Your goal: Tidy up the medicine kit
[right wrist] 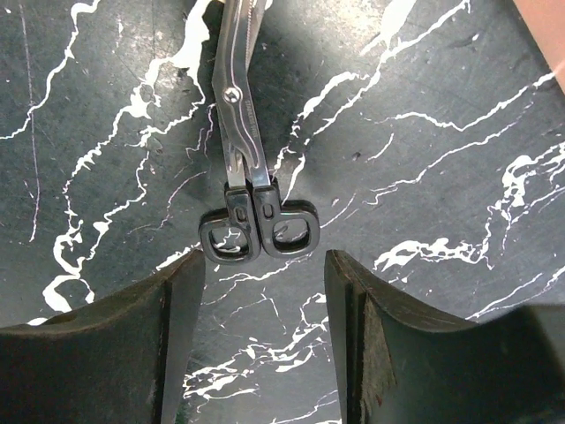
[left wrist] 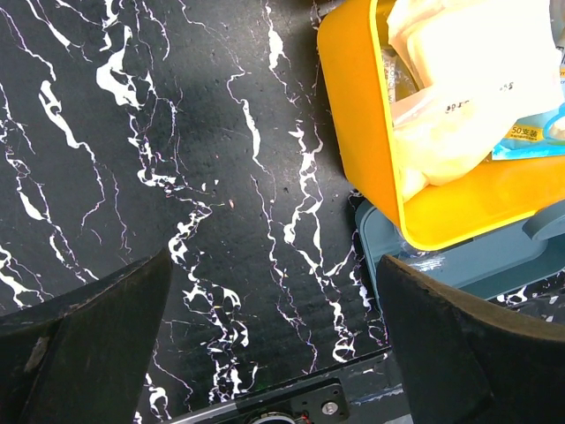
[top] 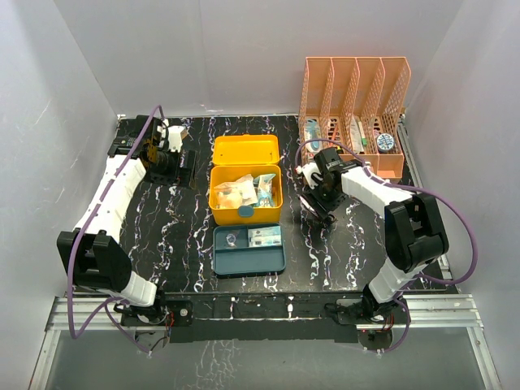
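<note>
I am holding my right pincer [right wrist: 263, 296] low over the black marbled counter [top: 162, 236], its two fingers standing apart and gripping nothing. A pair of scissors [right wrist: 252, 221] is lying flat on the counter just ahead of the gap, its black handle loops pointing toward my fingers and its closed steel blades pointing away. Neither finger is touching it.

I am keeping my left pincer [left wrist: 275, 296] spread wide, also empty, above a bare patch of counter just to the left of the medicine kit [top: 227, 215].

The medicine kit is sitting open near the middle of the counter, between my two arms. Its yellow lid [top: 245, 151] is leaning back on the far side, and pale packets [top: 244, 191] are filling the box. Its teal divided tray [top: 244, 262] is lying out on the counter against the near side of the box, with a few small items in its far compartments.

An orange file rack [top: 356, 106] is standing at the far right corner.
</note>
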Motion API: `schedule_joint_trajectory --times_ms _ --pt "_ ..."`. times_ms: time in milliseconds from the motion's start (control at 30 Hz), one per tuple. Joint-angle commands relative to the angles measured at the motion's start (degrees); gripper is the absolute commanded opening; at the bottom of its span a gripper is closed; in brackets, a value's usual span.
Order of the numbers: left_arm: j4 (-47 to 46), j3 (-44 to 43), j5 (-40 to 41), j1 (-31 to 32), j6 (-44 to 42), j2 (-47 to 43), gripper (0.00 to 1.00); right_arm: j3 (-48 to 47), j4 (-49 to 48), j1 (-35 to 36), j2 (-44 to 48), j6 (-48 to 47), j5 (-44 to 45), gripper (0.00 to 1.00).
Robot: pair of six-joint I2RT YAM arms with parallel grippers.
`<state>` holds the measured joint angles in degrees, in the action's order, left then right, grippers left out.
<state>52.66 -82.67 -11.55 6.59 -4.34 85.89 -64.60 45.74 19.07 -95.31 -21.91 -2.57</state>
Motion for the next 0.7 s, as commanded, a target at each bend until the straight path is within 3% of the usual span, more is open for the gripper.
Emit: schedule_joint_trajectory --times_ms 0,667 --pt "1.73 -0.62 -0.75 -0.26 -0.76 -0.88 0.99 0.59 -3.28 0.09 1.07 -2.75 -2.01 0.54" --pt "2.17 0.06 -2.14 -0.26 -1.59 -1.07 0.99 0.64 -5.13 0.17 -3.84 -3.36 -3.91 0.51"
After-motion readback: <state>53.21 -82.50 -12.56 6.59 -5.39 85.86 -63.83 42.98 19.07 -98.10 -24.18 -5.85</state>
